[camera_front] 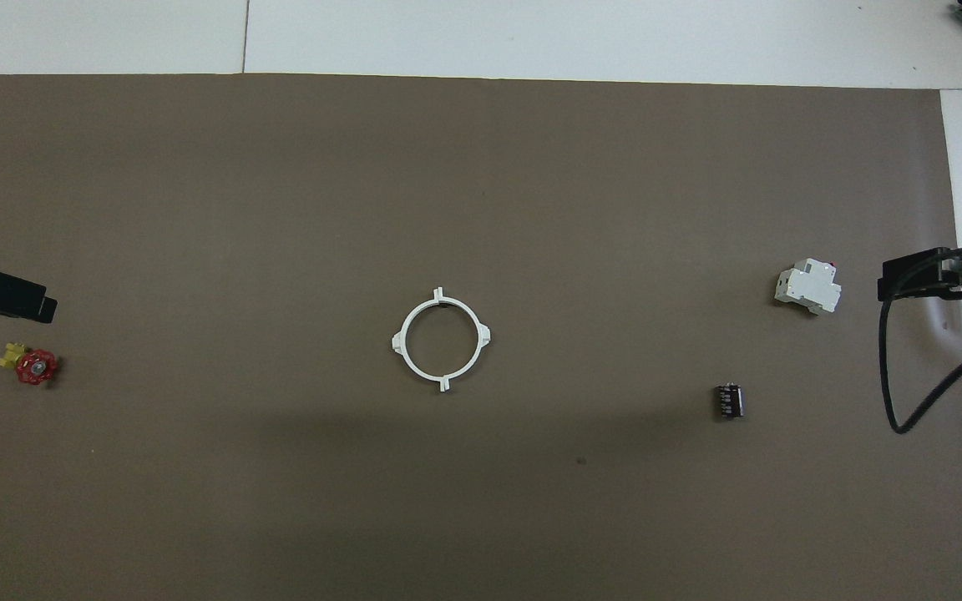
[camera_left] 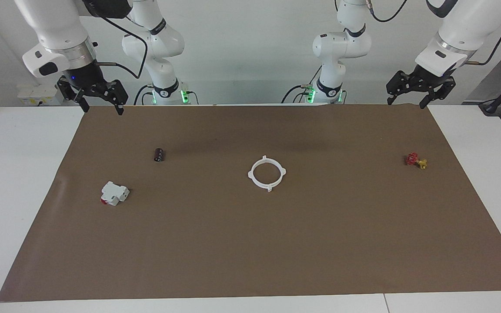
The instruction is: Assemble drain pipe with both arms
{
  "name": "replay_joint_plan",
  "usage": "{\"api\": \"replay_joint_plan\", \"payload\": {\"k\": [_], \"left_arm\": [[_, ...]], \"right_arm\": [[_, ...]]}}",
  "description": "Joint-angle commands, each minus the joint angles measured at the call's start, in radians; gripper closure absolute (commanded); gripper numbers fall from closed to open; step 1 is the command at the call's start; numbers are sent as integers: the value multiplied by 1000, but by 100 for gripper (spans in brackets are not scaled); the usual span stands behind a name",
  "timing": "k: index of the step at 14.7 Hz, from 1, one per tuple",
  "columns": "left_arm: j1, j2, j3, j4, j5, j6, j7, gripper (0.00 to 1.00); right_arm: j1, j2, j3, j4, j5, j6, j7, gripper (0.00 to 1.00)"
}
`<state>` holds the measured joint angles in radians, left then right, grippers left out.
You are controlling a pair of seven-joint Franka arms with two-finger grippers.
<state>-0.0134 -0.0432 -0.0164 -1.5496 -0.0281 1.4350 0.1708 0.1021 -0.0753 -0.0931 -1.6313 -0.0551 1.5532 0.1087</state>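
Note:
The drain pipe [camera_left: 269, 188] lies flat on the middle of the brown mat [camera_left: 250, 243]: two thin white half-rings closed into one ring with four outer tabs. It also shows in the overhead view [camera_front: 398, 342]. My left gripper [camera_left: 407, 103] hangs open and empty in the air over the mat's edge at the left arm's end. My right gripper [camera_left: 102, 109] hangs open and empty over the mat's edge at the right arm's end. Both are well apart from the ring. Only their tips show in the overhead view, the left gripper [camera_front: 9, 296] and the right gripper [camera_front: 919, 280].
A white blocky part with a red end [camera_left: 114, 193] and a small dark cylinder [camera_left: 159, 154] lie toward the right arm's end. A small red-and-yellow valve [camera_left: 415, 160] lies toward the left arm's end. White table [camera_left: 15, 195] surrounds the mat.

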Motion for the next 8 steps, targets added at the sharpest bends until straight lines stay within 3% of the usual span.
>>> {"api": "replay_joint_plan", "payload": {"k": [1,8], "left_arm": [[7,20,-17,29,19,-27,-1,0],[9,19,-10,25,19,-31,2,0]], "right_arm": [[-5,-11,1,-9,21,-8,-23,0],[-5,-11,1,-9,23,-8,-23,0]]}}
